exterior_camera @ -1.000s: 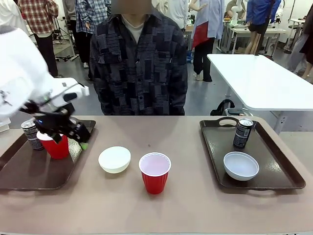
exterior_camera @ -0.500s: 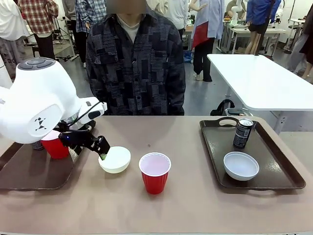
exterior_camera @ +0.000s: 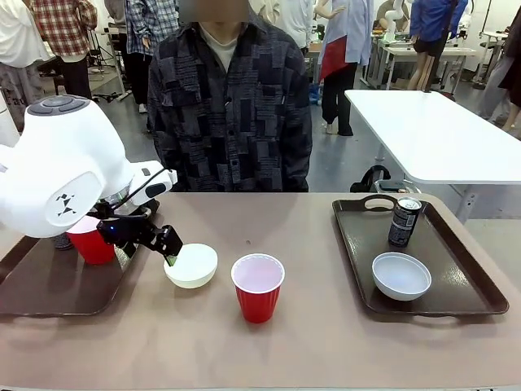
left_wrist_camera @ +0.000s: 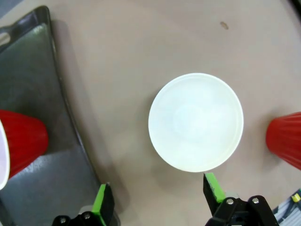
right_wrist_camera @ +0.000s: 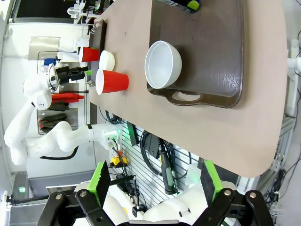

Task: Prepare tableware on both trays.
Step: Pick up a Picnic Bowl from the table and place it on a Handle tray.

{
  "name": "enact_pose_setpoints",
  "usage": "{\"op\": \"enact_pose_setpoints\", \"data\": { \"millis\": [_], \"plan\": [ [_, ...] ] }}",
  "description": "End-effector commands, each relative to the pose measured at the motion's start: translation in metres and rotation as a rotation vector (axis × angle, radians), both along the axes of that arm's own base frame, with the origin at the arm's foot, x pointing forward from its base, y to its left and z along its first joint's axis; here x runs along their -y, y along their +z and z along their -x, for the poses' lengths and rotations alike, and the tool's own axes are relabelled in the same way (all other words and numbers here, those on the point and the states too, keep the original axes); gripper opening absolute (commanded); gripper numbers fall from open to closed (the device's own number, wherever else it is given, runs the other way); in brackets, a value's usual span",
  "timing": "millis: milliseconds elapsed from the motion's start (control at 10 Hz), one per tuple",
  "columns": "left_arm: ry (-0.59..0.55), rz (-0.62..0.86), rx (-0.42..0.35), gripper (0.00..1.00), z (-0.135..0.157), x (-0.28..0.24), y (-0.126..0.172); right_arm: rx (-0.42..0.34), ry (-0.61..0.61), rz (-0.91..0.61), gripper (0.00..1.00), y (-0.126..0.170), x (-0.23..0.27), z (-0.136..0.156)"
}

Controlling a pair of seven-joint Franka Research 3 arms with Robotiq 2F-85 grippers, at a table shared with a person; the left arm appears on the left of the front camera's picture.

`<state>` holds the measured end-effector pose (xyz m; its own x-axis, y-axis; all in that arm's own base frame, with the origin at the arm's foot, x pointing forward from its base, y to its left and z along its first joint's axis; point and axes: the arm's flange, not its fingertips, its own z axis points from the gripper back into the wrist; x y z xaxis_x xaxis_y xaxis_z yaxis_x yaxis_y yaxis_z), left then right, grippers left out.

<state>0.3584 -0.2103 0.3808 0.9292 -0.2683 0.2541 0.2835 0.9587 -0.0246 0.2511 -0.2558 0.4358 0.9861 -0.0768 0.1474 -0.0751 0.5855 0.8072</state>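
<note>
My left gripper [left_wrist_camera: 157,192] hangs open, empty, above the centre white bowl [left_wrist_camera: 196,121]. It looks light, rigid and slick, so I'd pinch its rim.

Tan worktop [exterior_camera: 326,334], carrying a dark brown tray at each end: left tray [exterior_camera: 49,287], right tray [exterior_camera: 457,254]. Between them, straight on the bare surface: white bowl [exterior_camera: 190,265], and near it, apart and upright, red cup [exterior_camera: 258,289].

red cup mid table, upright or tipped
Upright: the red cup stands on its base on the tabletop, open mouth facing up.
</note>
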Motion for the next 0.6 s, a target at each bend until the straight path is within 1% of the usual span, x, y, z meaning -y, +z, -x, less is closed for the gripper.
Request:
{"op": "enact_pose_setpoints", "data": {
  "millis": [0,100,300,400,500],
  "plan": [
    [0.020,0.040,-0.054,1.00,-0.015,0.013,-0.024,0.007,-0.005,-0.015,1.00,-0.002,0.000,0.000],
    [0.036,0.069,-0.047,1.00,-0.023,0.017,-0.031,0.007,-0.005,-0.015,1.00,-0.002,0.000,0.000],
    [0.073,0.104,0.009,1.00,-0.030,0.017,-0.034,0.007,-0.005,-0.015,1.00,-0.002,0.000,0.000],
    [0.087,0.095,0.018,0.41,-0.032,0.018,-0.035,0.007,-0.005,-0.015,1.00,-0.002,0.000,0.000],
    [0.095,0.073,0.014,0.41,-0.033,0.018,-0.036,0.007,-0.005,-0.015,1.00,-0.002,0.000,0.000]
  ]
}}
